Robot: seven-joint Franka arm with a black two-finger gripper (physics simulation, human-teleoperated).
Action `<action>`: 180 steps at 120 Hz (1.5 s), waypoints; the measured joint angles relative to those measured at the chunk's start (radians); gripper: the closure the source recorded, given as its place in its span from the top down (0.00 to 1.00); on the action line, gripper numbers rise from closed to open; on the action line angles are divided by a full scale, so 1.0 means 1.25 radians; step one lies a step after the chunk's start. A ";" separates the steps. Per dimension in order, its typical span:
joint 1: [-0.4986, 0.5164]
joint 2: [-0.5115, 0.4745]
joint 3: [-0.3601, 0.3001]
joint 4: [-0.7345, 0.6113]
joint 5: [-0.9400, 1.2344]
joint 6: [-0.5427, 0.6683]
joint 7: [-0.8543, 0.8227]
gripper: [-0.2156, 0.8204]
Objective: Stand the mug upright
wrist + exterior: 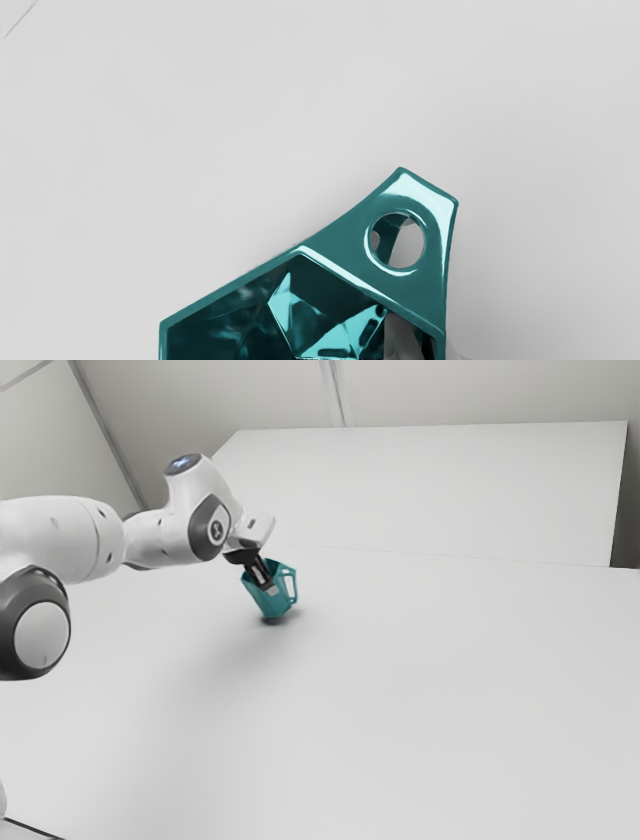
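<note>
White desk [400,700] lies under the mug [275,606], which tips, its open top toward the hand [268,590], clamped on the mug's side near the handle [437,205].

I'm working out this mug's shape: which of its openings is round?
The hole through the flat top of the handle; it has a curved edge, unlike the angular mouth with its straight sides and corners.

The white arm [150,538] reached in from the exterior view's left, its gripper [268,588] at the teal mug [264,603], whose handle [293,588] faced right.
</note>
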 joint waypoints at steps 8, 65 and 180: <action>-0.009 0.002 0.000 -0.005 0.012 0.031 -0.010 0.03; -0.011 0.037 0.000 0.000 0.049 0.104 -0.056 0.15; -0.055 -0.248 0.091 0.152 0.223 -0.352 -0.225 0.78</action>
